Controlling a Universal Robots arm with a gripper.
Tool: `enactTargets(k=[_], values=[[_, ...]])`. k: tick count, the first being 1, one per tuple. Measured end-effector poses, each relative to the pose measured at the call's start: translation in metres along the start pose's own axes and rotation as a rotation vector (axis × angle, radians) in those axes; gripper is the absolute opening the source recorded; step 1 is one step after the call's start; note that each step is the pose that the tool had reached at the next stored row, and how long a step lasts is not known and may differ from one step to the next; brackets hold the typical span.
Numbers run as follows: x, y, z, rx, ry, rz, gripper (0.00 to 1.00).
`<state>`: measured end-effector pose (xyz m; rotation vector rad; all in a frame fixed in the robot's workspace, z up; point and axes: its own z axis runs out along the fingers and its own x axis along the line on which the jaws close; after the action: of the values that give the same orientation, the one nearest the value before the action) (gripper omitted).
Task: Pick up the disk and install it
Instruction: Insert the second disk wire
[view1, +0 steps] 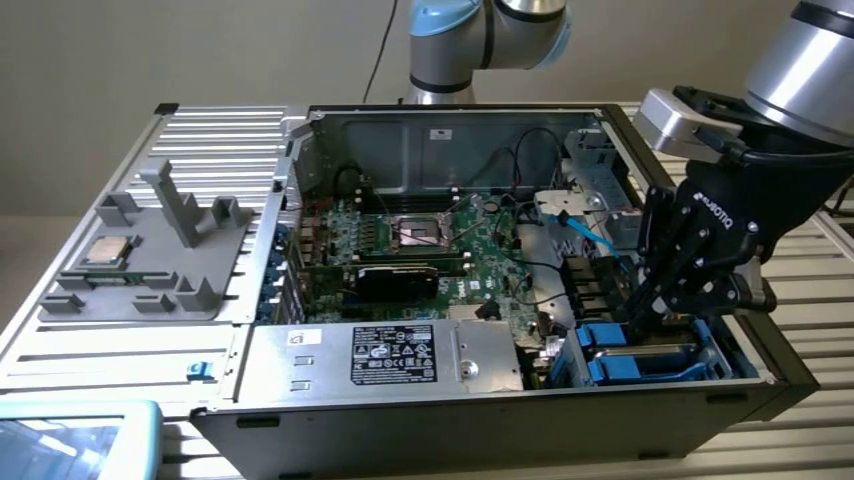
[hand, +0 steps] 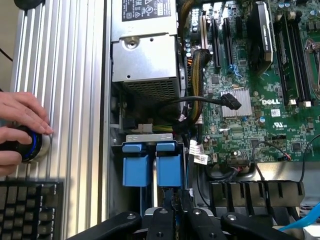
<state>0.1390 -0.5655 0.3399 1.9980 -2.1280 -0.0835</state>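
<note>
The disk (hand: 170, 167) stands on edge in the drive bay of the open computer case (view1: 747, 345), at the front corner on the exterior view's right. Its blue carrier bracket (view1: 638, 352) faces up; the silver body is hidden inside the bay. My gripper (view1: 657, 318) reaches straight down into that bay. In the wrist view the gripper (hand: 173, 207) has its black fingers (hand: 161, 216) drawn close together on the edge of the blue bracket. A second blue carrier (hand: 135, 170) sits right beside it in the bay.
The silver power supply (view1: 387, 355) lies just beside the bay, with the motherboard (view1: 414, 240) and loose cables (hand: 200, 102) behind. A grey fixture with a CPU chip (view1: 107, 250) lies on the exterior view's left. A person's hand (hand: 20, 125) rests on a blue-ringed knob (hand: 31, 145) by a keyboard (hand: 30, 210).
</note>
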Motion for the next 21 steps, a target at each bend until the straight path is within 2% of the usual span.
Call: enactTargets(k=[13,18,21], values=[[0.0002,0.0002,-0.0018,0.0015,-0.0002,-0.003,0.15],[0.0002,0.0002,-0.0018,0.0098,-0.0003,-0.003,0.15],[0.0002,0.0002,-0.0018,0.0119,-0.0004,-0.003,0.15]])
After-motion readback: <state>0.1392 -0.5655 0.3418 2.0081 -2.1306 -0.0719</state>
